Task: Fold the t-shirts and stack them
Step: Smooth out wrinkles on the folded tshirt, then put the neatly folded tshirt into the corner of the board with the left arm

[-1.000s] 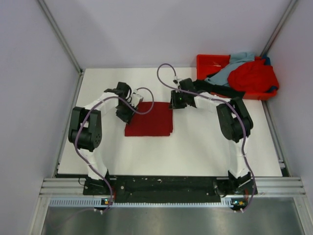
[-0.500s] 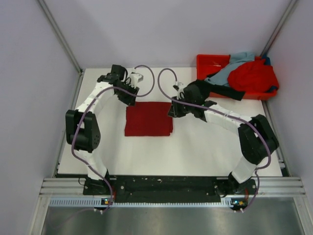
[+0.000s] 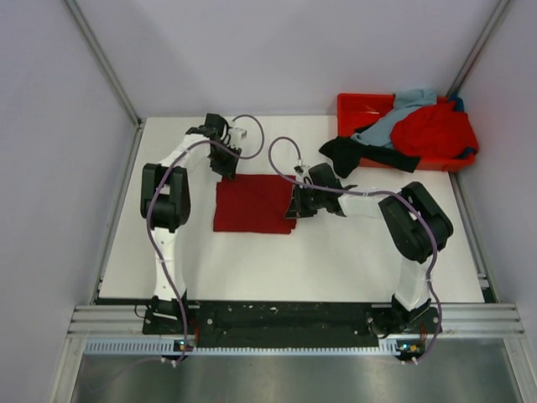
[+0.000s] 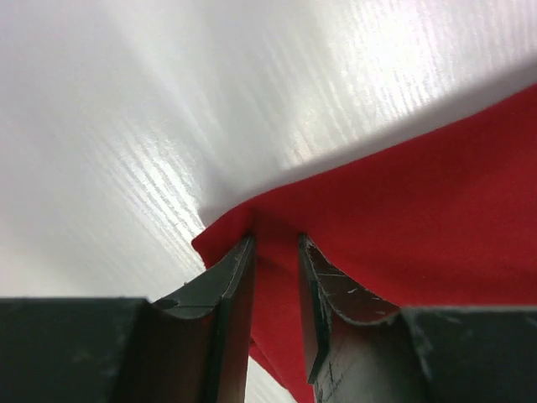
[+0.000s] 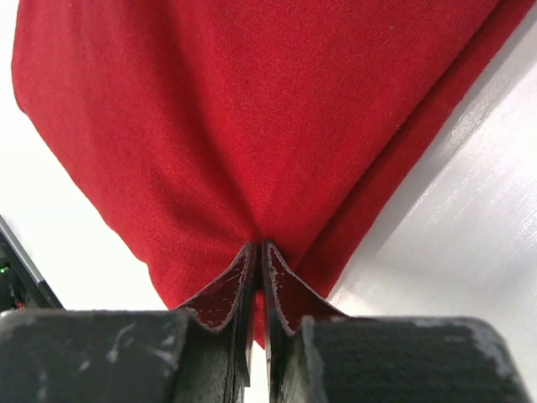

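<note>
At the far right corner of the white desk (image 3: 352, 252) you have the rigid orange-red plastic tray (image 3: 354, 107). Three soft shirts are heaped in it. The bright red cloth t-shirt (image 3: 432, 130) fills the right part. The pale grey-blue cloth t-shirt (image 3: 396, 116) lies across the far side and toward the middle. The black cloth t-shirt (image 3: 361, 153) hangs out over the near left rim of the tray, and its end lies on the desk.

On the desk, a little left of the middle, the dark crimson cloth t-shirt (image 3: 252, 204) lies flat, folded to a near-square, well apart from the tray. Your left hand (image 3: 225, 164) is at its far left corner. In the left wrist view the two fingers stand a little apart with this corner between them. You cannot tell if they press the cloth or only stand around it. Your right hand (image 3: 295, 204) is close to the shirt's near right corner. In the right wrist view its fingers are almost together and the cloth is drawn into a small pucker at the tips, so this hand is grasping the dark crimson cloth t-shirt.

Plain pale walls (image 3: 294, 50) close the desk on three sides, with grey metal posts (image 3: 101, 59) at the far corners. A grey metal rail (image 3: 294, 323) runs along the near edge, where both arm bases are bolted. Thin purple cables (image 3: 281, 143) follow each arm.
</note>
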Robot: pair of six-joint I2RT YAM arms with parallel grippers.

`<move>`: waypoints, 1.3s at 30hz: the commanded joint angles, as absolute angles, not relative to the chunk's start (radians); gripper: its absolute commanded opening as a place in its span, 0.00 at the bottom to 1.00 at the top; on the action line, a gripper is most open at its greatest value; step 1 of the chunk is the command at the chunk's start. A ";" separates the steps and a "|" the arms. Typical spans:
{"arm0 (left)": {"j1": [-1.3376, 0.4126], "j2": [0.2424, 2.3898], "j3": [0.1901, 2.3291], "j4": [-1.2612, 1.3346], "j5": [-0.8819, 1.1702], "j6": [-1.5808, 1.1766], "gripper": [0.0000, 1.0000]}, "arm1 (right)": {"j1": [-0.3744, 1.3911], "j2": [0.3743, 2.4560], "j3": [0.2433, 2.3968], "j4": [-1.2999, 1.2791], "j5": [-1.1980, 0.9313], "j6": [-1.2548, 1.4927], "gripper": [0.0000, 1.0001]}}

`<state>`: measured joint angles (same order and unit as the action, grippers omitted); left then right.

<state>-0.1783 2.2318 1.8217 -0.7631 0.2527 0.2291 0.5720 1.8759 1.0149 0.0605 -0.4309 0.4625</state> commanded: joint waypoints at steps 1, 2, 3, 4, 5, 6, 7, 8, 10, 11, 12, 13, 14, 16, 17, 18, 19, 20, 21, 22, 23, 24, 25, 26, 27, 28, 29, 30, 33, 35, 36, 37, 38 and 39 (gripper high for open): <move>-0.160 2.234 1.838 -0.742 0.186 0.213 0.33 | 0.569 1.875 1.032 0.019 -0.382 0.446 0.06; -0.161 2.223 1.838 -0.744 0.186 0.218 0.35 | 0.569 1.870 1.038 0.003 -0.374 0.443 0.06; -0.160 2.206 1.836 -0.749 0.184 0.221 0.36 | 0.569 1.861 1.048 0.003 -0.367 0.437 0.06; -0.158 2.185 1.836 -0.753 0.181 0.218 0.38 | 0.569 1.852 1.057 -0.035 -0.368 0.433 0.07; -0.156 2.162 1.830 -0.756 0.186 0.216 0.39 | 0.572 1.835 1.063 -0.043 -0.371 0.430 0.09; -0.150 2.116 1.815 -0.758 0.196 0.207 0.41 | 0.572 1.818 1.065 -0.044 -0.376 0.430 0.10; -0.144 2.073 1.790 -0.756 0.208 0.190 0.44 | 0.574 1.792 1.068 -0.046 -0.376 0.426 0.12; -0.137 2.030 1.751 -0.737 0.216 0.169 0.47 | 0.577 1.760 1.072 -0.055 -0.371 0.422 0.14; -0.117 1.912 1.621 -0.659 0.232 0.109 0.55 | 0.578 1.705 1.084 -0.086 -0.359 0.413 0.19; -0.109 1.843 1.542 -0.599 0.242 0.080 0.59 | 0.578 1.680 1.088 -0.098 -0.341 0.410 0.22; -0.104 1.780 1.452 -0.544 0.238 0.054 0.60 | 0.578 1.657 1.088 -0.107 -0.330 0.405 0.25; -0.104 1.734 1.369 -0.487 0.230 0.037 0.63 | 0.578 1.635 1.091 -0.116 -0.322 0.400 0.28; -0.104 1.694 1.309 -0.439 0.224 0.016 0.64 | 0.578 1.622 1.095 -0.124 -0.313 0.394 0.32; -0.104 1.664 1.220 -0.404 0.221 0.005 0.65 | 0.577 1.603 1.109 -0.156 -0.299 0.384 0.37; -0.104 1.670 1.198 -0.414 0.222 -0.032 0.65 | 0.577 1.595 1.114 -0.172 -0.292 0.376 0.40; -0.104 1.687 1.197 -0.440 0.216 -0.041 0.65 | 0.574 1.588 1.117 -0.179 -0.285 0.371 0.43; -0.103 1.712 1.198 -0.466 0.222 -0.049 0.65 | 0.569 1.579 1.114 -0.189 -0.278 0.371 0.45; -0.100 1.733 1.204 -0.478 0.238 -0.051 0.65 | 0.563 1.566 1.108 -0.190 -0.269 0.376 0.49; -0.095 1.759 1.204 -0.483 0.254 -0.058 0.65 | 0.555 1.554 1.095 -0.190 -0.259 0.376 0.52; -0.094 1.790 1.206 -0.488 0.279 -0.063 0.65 | 0.546 1.536 1.085 -0.190 -0.252 0.379 0.54; -0.094 1.810 1.216 -0.491 0.290 -0.067 0.65 | 0.542 1.522 1.077 -0.190 -0.245 0.379 0.54; -0.092 1.834 1.223 -0.492 0.293 -0.075 0.64 | 0.535 1.510 1.063 -0.192 -0.241 0.376 0.54; -0.092 1.853 1.233 -0.492 0.293 -0.077 0.63 | 0.532 1.494 1.054 -0.193 -0.239 0.373 0.55; -0.091 1.873 1.242 -0.494 0.295 -0.080 0.61 | 0.529 1.479 1.040 -0.195 -0.235 0.368 0.55; -0.089 1.893 1.253 -0.494 0.307 -0.080 0.58 | 0.528 1.467 1.029 -0.196 -0.230 0.365 0.55; -0.089 1.907 1.264 -0.495 0.325 -0.083 0.54 | 0.525 1.453 1.020 -0.198 -0.227 0.359 0.55; -0.090 1.922 1.275 -0.499 0.354 -0.086 0.49 | 0.520 1.444 1.011 -0.199 -0.221 0.357 0.55; -0.091 1.940 1.287 -0.503 0.385 -0.090 0.45 | 0.517 1.436 1.002 -0.202 -0.216 0.354 0.55; -0.091 1.977 1.324 -0.523 0.439 -0.100 0.11 | 0.502 1.411 0.983 -0.206 -0.209 0.351 0.55; -0.087 1.979 1.331 -0.525 0.478 -0.091 0.00 | 0.492 1.394 0.976 -0.206 -0.201 0.344 0.55; -0.087 1.979 1.342 -0.531 0.492 -0.081 0.00 | 0.491 1.388 0.974 -0.209 -0.195 0.338 0.55; -0.084 1.979 1.359 -0.543 0.497 -0.072 0.00 | 0.486 1.385 0.974 -0.212 -0.189 0.334 0.55; -0.078 1.983 1.382 -0.557 0.494 -0.057 0.00 | 0.483 1.381 0.973 -0.215 -0.186 0.330 0.55; -0.068 1.988 1.408 -0.575 0.482 -0.040 0.00 | 0.480 1.378 0.976 -0.218 -0.183 0.325 0.55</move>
<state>-0.0860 1.9648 1.3270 -0.5304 0.4343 -0.0795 0.4992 1.4345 0.9745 -0.2237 -0.2127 0.3576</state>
